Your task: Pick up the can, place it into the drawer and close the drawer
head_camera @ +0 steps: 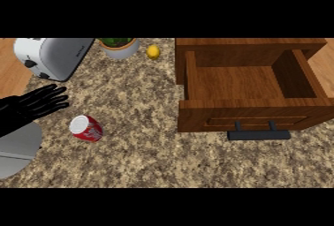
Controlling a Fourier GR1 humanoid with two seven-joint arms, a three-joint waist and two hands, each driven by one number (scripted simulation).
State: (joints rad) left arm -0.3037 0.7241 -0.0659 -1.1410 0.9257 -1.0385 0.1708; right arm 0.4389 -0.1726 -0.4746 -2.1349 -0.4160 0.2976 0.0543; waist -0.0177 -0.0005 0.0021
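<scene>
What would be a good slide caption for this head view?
Left hand open beside a red can on the counter; the wooden drawer stands open and empty.

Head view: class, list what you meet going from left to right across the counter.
Left hand → toaster → red can → potted plant → lemon → open wooden drawer.

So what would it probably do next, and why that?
Probably bring the left hand down and right onto the red can. That hand is open with straight fingers just up-left of the can, holding nothing, and the wooden drawer already stands open.
</scene>
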